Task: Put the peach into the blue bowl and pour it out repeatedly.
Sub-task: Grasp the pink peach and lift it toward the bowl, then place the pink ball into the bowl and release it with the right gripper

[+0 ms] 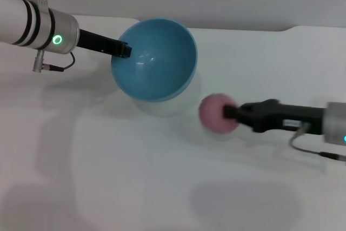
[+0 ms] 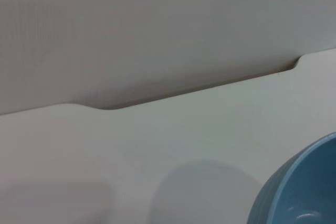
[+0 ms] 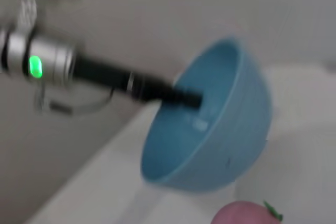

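Note:
The blue bowl (image 1: 157, 58) hangs above the white table, tipped so its empty inside faces forward. My left gripper (image 1: 125, 50) is shut on its left rim. The right wrist view shows the bowl (image 3: 220, 124) with that gripper (image 3: 194, 99) clamped over its edge, and the left wrist view catches only a slice of the bowl (image 2: 299, 192). The pink peach (image 1: 216, 113) is below and to the right of the bowl, apart from it. My right gripper (image 1: 230, 113) is shut on its right side. A bit of the peach (image 3: 244, 214) and its green stem shows in the right wrist view.
The white table (image 1: 135, 187) spreads under both arms, and its back edge meets a grey wall (image 2: 157, 24). A stepped notch (image 2: 296, 65) breaks the table's back edge.

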Motion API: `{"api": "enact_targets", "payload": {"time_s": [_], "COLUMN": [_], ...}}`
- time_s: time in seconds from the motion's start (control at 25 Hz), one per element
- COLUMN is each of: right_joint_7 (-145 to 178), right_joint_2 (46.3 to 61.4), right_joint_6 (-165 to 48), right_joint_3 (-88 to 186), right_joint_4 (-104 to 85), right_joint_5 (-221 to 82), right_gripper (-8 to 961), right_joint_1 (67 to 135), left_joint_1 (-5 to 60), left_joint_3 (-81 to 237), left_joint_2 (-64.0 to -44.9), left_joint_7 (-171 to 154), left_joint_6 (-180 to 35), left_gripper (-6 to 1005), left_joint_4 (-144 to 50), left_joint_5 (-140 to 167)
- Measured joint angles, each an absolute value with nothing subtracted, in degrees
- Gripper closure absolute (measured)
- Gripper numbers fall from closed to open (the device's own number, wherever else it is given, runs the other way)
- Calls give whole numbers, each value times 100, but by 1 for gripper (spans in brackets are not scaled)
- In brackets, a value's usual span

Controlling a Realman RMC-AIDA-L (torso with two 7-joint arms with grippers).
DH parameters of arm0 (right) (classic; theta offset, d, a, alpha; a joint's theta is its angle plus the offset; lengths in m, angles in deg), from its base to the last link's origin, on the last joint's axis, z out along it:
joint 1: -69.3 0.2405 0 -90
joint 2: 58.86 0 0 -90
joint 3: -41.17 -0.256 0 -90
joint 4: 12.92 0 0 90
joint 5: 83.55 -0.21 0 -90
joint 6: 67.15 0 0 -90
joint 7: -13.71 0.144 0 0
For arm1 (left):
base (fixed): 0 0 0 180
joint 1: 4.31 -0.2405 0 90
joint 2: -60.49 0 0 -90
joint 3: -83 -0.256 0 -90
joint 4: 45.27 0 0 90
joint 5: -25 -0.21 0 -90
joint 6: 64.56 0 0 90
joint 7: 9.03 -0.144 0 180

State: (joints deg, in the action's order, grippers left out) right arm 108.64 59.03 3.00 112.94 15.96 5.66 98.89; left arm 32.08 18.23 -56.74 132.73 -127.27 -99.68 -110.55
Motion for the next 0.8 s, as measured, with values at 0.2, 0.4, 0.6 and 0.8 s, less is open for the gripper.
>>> {"api": "enact_targets", "payload": {"time_s": [0.2,0.4,0.6,0.8], "right_joint_7": [10629,10165,10103,10160], "right_joint_2": [5848,5881,5885,5956], "right_joint_6": [1021,1889,2412,2613], "right_joint_3": [10157,8973,8825,9057], "right_joint_4": [1971,2304,2669,2918], "right_joint_5": [594,600,717,1247], "right_gripper": [903,906,884,862], "right_joint_1": [9179,8776,8850,9272], "left_joint_1": [3230,3329,3623,3981], "left_joint_3": [1759,1093,-16,-1133], "left_joint_2": [-5681,-5721,-5776,-5806], "left_joint_7": [13274,13361,13814,14343], "left_joint_6": [-12806,-12817,-12772,-12692], "left_gripper": [1000,999,1000,1000], "left_joint_4": [-9950,-9914,-9857,-9836], "left_joint_5": [-11189,-11203,-11157,-10878]}}
